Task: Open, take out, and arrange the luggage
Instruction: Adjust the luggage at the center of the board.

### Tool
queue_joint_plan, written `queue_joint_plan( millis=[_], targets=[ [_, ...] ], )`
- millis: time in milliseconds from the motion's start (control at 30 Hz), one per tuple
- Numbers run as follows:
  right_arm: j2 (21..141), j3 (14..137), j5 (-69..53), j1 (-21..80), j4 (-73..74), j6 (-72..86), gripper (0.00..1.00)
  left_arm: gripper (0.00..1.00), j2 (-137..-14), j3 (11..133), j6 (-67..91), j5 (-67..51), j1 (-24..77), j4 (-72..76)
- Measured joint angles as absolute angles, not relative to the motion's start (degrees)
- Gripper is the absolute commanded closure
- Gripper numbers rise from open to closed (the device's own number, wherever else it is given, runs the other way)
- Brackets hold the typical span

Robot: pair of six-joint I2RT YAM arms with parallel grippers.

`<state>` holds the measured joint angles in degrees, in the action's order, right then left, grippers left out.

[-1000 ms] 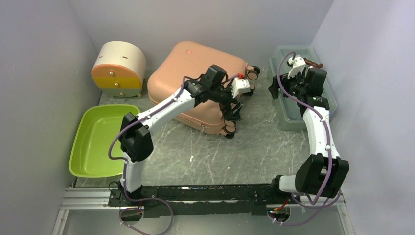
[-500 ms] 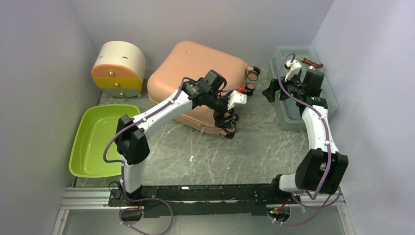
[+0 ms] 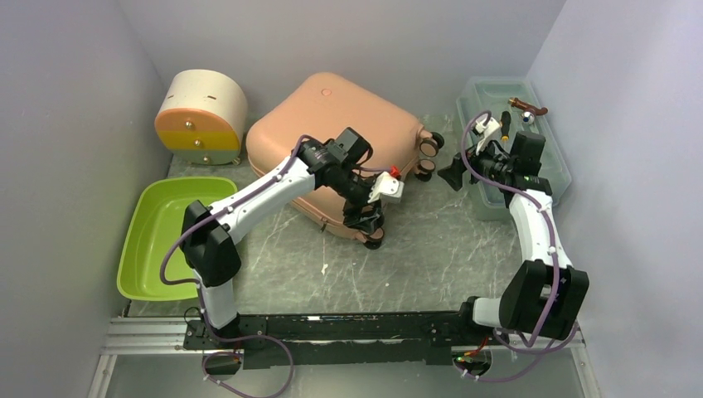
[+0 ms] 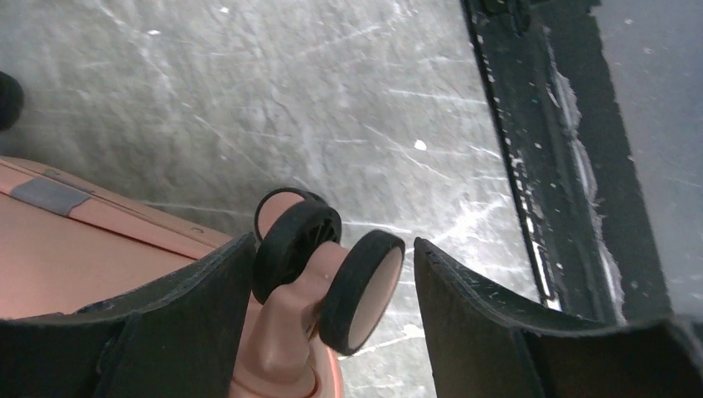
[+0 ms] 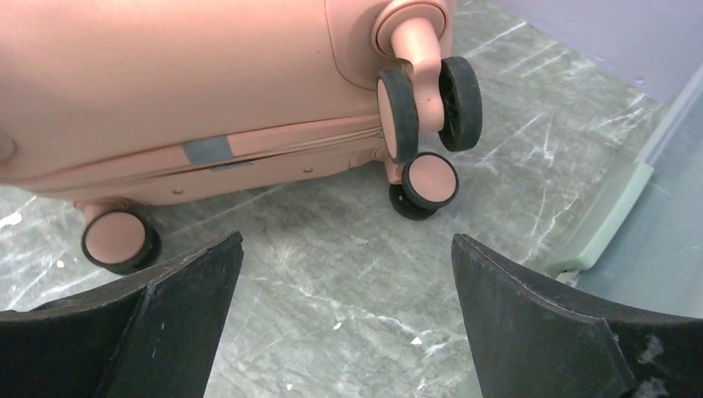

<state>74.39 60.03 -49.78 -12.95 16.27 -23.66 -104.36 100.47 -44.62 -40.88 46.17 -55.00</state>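
Left wrist view is showing the left tool straddling a wheel of the luggage, jaws apart, likely to drag it, while the right tool is hovering wide open.

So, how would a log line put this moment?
suitcase: shut, lying flat | left tool: open, straddling a wheel | right tool: open, empty

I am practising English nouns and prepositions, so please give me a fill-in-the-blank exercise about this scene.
1. The left gripper straddles one dark ____ of the luggage.
2. The right gripper is open and holds ____.
3. The green tray lies on the robot's ____ side.
Missing words: wheel; nothing; left.
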Motion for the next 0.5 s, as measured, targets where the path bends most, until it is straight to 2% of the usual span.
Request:
queue_joint_plan(
  millis=[100,300,400,500],
  targets=[
    [74.9,59.9,-51.2,-13.0,17.6,-26.5,0.00,0.26,-104.0,100.7,-46.5,-41.8,46.2,-59.6],
    [70.6,49.3,-53.3,-13.1,12.5,-31.0,0.01,0.07,-100.2,98.0,-47.9,-42.9,45.2,-66.5],
    [70.5,45.2,-54.8,-13.1,10.8,-32.2,0.02,0.01,-97.8,97.2,-46.6,-43.7,42.9,-68.9],
    [72.2,43.5,-55.7,-13.2,6.3,-32.1,0.04,0.01,-95.0,97.4,-43.9,-45.4,38.4,-70.1]
  ],
)
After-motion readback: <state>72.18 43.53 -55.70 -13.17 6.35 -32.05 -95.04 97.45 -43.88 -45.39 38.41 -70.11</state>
